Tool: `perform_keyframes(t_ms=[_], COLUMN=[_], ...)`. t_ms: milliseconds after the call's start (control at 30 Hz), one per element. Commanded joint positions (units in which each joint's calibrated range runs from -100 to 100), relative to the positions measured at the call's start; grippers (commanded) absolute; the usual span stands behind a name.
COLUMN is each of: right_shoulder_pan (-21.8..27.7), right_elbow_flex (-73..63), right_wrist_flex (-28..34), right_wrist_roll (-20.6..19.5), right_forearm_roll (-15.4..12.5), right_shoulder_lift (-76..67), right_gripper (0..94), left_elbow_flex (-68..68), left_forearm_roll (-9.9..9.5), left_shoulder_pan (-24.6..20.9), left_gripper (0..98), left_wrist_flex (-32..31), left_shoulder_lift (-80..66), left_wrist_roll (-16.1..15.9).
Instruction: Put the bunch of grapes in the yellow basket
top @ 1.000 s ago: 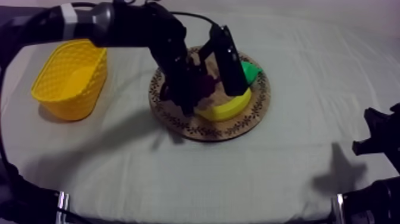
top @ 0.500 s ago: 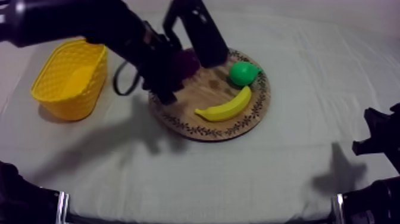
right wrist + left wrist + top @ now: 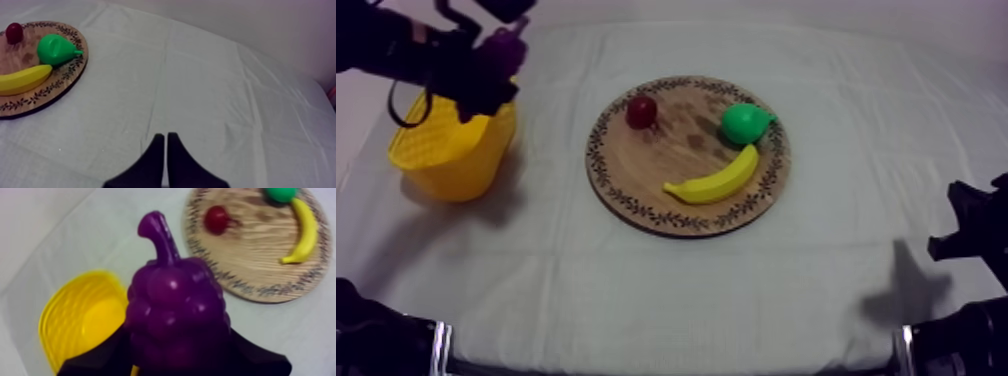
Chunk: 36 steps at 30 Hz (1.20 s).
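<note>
In the top view the left gripper [image 3: 494,62] hangs over the yellow basket [image 3: 444,160], at its rim on the side nearer the board. The left wrist view adds the grip itself: the black fingers [image 3: 102,357] are closed round the lower part of the bunch of grapes [image 3: 175,308], which is held stem-up. The grapes are therefore off the table, above the basket's edge and not inside it. The basket's smooth yellow floor is visible beside them. To the right, the round wooden board [image 3: 636,185] carries a small red fruit [image 3: 641,110], a green pear [image 3: 746,122] and a banana [image 3: 716,180], the last two touching. The right wrist view shows the right gripper [image 3: 166,150] low over the cloth [image 3: 210,90], well apart from the board, with its fingers pressed together on nothing.
</note>
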Motion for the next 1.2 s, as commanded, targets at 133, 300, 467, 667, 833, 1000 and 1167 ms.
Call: perform_keyframes(t_ms=[133, 300, 467, 667, 833, 1000, 1167], right_shoulder_pan=[0.01, 0.01, 0.01, 0.01, 0.01, 0.01, 0.01], right_elbow_flex=[-0.01, -0.01, -0.01, -0.01, -0.01, -0.01, -0.01], right_wrist_flex=[-0.01, -0.01, -0.01, -0.01, -0.01, -0.01, -0.01], right_wrist_roll=[0.01, 0.01, 0.01, 0.01, 0.01, 0.01, 0.01], right_forearm_roll=[-0.01, -0.01, -0.01, -0.01, -0.01, -0.01, -0.01], right_shoulder_lift=[0.02, 0.02, 0.02, 0.02, 0.02, 0.02, 0.02], right_gripper=[0.3, 0.3, 0.3, 0.3, 0.3, 0.3, 0.3], left_elbow_flex=[2.1, -1.16, -4.35, -6.23, -6.31, -6.03, -5.91], left_forearm_roll=[-0.28, -0.43, -0.49, -0.54, -0.56, -0.45, -0.13], left_shoulder_pan=[-8.01, -10.89, -13.19, -15.87, -17.06, -17.41, -17.47], left_gripper=[43.7, 43.8, 43.9, 44.7, 45.0, 44.9, 44.7], left_wrist_flex=[0.39, 0.77, 0.98, 0.84, -0.76, -3.2, -6.33], left_shoulder_lift=[-3.12, -2.18, 0.29, 5.22, 10.49, 16.14, 22.19], left_wrist_roll=[1.81, 3.33, 4.17, 4.3, 4.49, 4.82, 5.07])
